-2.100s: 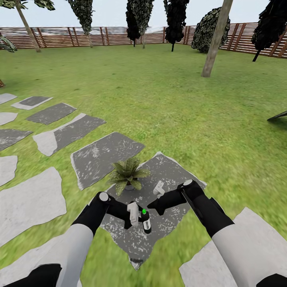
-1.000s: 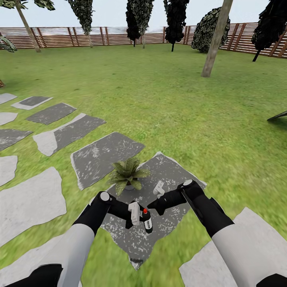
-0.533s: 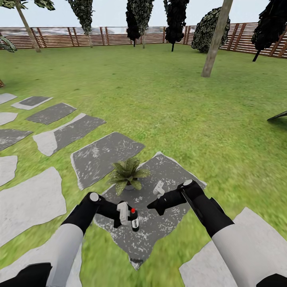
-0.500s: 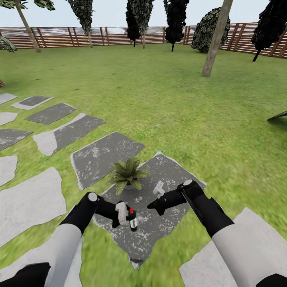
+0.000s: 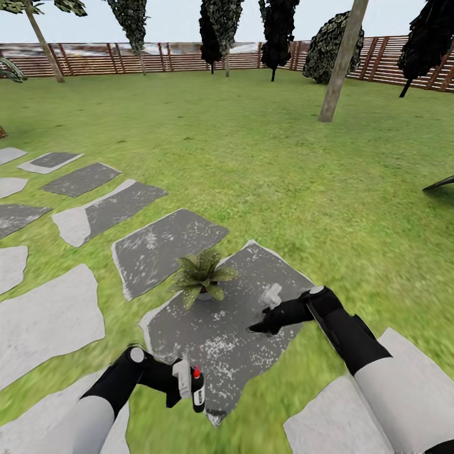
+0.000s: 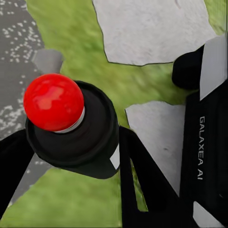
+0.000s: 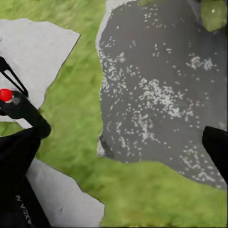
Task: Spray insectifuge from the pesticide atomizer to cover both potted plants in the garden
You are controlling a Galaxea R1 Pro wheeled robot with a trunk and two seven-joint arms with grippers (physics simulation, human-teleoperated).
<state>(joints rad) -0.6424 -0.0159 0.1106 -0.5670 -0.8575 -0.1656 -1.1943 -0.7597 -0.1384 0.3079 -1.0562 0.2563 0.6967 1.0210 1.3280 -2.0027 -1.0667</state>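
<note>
The left gripper [image 5: 191, 386] has drawn back toward the robot — off the dark stepping stone [image 5: 221, 328], now over grass at its near edge. Its jaws are clamped on the pesticide atomizer [image 5: 197, 389], upright, red dot on top. The potted plant [image 5: 202, 275] is well apart. The right gripper [image 5: 268, 309] has shifted right; cannot tell its jaws.
</note>
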